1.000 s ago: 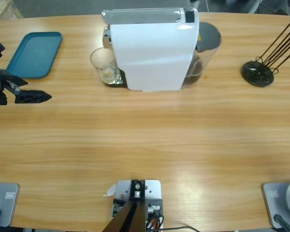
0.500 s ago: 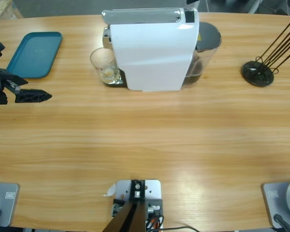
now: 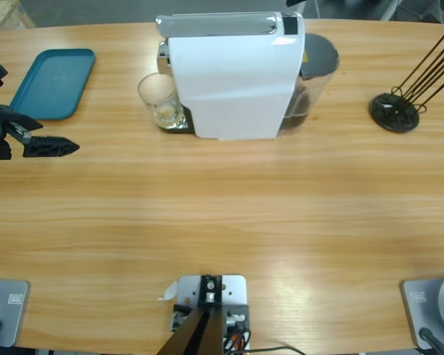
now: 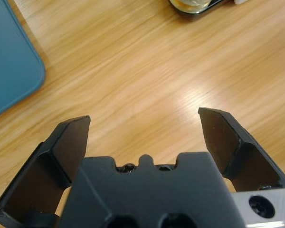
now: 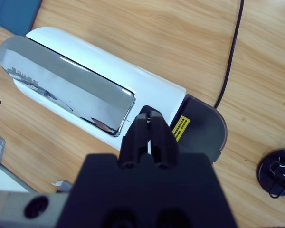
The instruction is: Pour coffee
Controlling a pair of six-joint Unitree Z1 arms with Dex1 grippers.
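A white coffee machine (image 3: pixel 233 81) with a silver top lever (image 3: pixel 214 24) stands at the table's far middle. An upright clear glass (image 3: pixel 160 100) sits on its drip tray at the left side; no dark coffee shows in it. My left gripper (image 3: pixel 65 147) hovers low over bare wood at the left edge, open and holding nothing (image 4: pixel 145 118), with the glass (image 4: pixel 192 4) far ahead of it. My right gripper (image 5: pixel 149 115) is shut on nothing, high above the machine (image 5: pixel 152 88), near the end of the lever (image 5: pixel 66 90).
A teal tray (image 3: pixel 52 83) lies at the far left, just beyond my left gripper. A black wire stand (image 3: pixel 394 112) is at the far right. The machine's water tank (image 3: pixel 318 63) sits at its right side, and a black cable (image 5: pixel 230 52) trails off the table.
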